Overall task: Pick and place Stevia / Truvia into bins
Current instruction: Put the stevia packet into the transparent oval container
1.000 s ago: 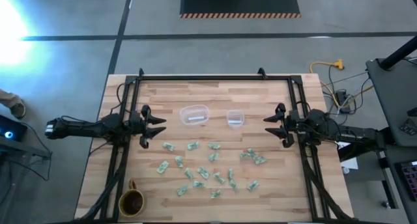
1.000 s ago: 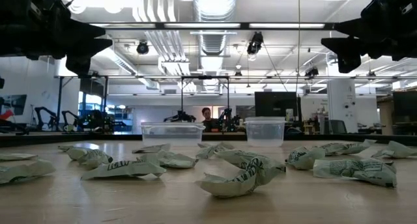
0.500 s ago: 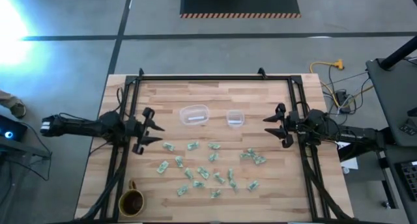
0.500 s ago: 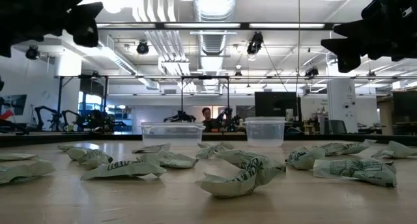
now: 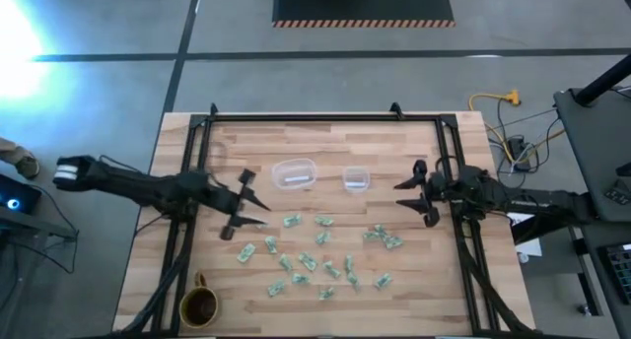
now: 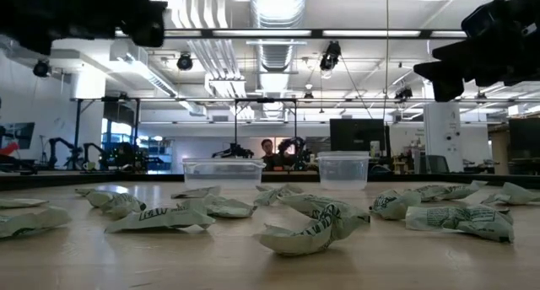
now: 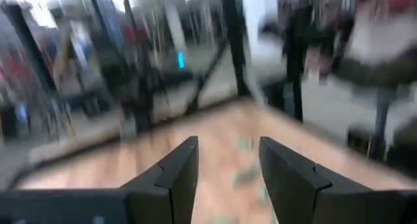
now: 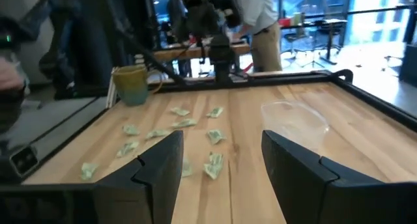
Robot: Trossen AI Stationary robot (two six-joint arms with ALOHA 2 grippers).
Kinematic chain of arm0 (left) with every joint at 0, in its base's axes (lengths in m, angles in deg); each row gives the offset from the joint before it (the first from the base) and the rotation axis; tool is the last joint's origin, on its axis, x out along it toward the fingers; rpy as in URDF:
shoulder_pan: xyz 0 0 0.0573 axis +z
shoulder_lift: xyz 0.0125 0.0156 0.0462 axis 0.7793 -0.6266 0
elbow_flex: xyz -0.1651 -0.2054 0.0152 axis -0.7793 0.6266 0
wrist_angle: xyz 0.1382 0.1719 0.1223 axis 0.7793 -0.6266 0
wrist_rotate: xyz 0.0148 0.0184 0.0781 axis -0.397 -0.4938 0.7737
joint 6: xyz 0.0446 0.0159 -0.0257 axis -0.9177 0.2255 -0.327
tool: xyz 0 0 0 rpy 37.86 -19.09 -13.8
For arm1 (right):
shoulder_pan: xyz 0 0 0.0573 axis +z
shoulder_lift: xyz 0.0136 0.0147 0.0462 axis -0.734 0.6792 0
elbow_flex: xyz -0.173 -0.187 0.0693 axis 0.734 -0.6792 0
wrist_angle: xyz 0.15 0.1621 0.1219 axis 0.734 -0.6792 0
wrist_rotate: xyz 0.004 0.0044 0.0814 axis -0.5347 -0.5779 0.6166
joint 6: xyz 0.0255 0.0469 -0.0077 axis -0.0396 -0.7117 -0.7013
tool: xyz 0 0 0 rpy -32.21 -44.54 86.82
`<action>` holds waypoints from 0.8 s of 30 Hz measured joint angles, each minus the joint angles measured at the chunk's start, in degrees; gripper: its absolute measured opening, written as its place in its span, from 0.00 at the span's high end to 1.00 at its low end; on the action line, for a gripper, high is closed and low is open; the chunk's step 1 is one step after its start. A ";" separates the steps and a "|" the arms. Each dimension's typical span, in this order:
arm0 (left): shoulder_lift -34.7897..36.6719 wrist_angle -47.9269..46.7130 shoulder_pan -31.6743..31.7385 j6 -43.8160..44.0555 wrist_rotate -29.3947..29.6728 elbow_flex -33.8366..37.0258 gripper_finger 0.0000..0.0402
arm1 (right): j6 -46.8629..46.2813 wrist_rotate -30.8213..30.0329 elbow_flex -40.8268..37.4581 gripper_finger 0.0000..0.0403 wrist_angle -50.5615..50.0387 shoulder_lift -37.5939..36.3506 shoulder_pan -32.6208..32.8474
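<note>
Several pale green and white Stevia / Truvia packets (image 5: 315, 252) lie flat and scattered on the wooden table, nearer than the bins; they also show in the low view (image 6: 314, 228) and the right wrist view (image 8: 212, 163). The wider clear bin (image 5: 294, 174) and the smaller square bin (image 5: 356, 178) stand side by side beyond them. My left gripper (image 5: 246, 201) hangs open above the table, left of the packets, its fingers angled toward them. My right gripper (image 5: 405, 193) is open in the air to the right of the square bin. Both grippers hold nothing.
An olive-green mug (image 5: 198, 305) stands at the near left corner of the table. A black frame (image 5: 301, 116) runs along the table's far and side edges. People stand in the room beyond the table (image 8: 260, 15). Bare wood lies beyond the bins.
My left gripper has swung toward the table's right and near side, turning its fingers toward the packets; its wrist view is blurred by the motion. My right gripper has lowered slightly. The packets and bins have stayed where they were.
</note>
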 joint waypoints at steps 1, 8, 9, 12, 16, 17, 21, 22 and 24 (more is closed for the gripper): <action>-2.07 -3.16 -0.89 -1.15 2.02 -1.82 0.64 | 1.10 0.49 0.00 0.51 0.50 0.59 0.12; -13.65 -31.67 -10.15 -0.10 28.21 -17.00 0.64 | 8.57 1.22 -0.01 0.51 4.77 3.09 0.21; -15.34 -36.12 -11.75 2.31 32.41 -19.10 0.64 | 9.07 1.28 0.00 0.51 4.92 3.23 0.23; -19.94 -50.84 -16.25 12.58 42.40 -25.07 0.64 | 9.34 1.67 0.00 0.51 4.79 3.26 0.21; -25.60 -65.03 -20.13 25.89 45.43 -30.60 0.64 | 9.33 5.19 0.00 0.51 4.79 3.26 0.23; -26.63 -66.52 -20.53 27.77 45.41 -31.29 0.64 | 9.33 5.69 0.00 0.51 4.79 3.26 0.23; -29.80 -69.91 -20.25 29.99 43.98 -31.40 0.64 | 7.54 5.96 0.00 0.51 4.81 3.26 0.23; -30.34 -71.10 -20.03 30.04 42.67 -31.38 0.64 | 7.19 5.96 -0.02 0.51 4.81 3.26 0.23; -31.12 -72.89 -19.79 30.26 39.50 -31.37 0.64 | 6.99 5.96 -0.01 0.51 4.81 3.26 0.23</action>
